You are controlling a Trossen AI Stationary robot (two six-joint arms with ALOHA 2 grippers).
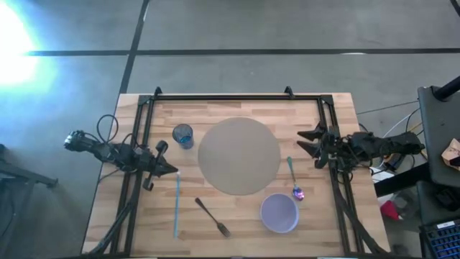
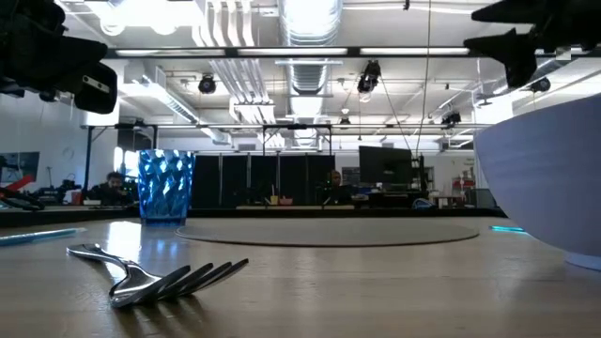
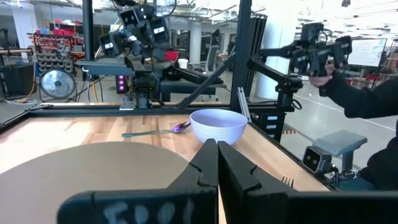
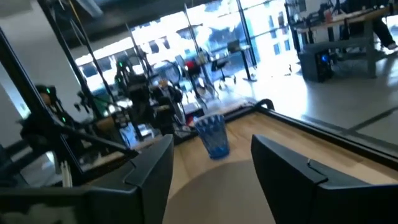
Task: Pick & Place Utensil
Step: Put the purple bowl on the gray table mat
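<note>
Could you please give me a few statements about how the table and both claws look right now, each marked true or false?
1. The fork lies on the round mat. False: it lies on bare wood, off the mat.
2. The blue cup stands upright beside the mat. True.
3. The left claw is shut and empty. True.
4. The right claw grips the spoon. False: it is open, holding nothing.
5. The bowl sits near the spoon. True.
</note>
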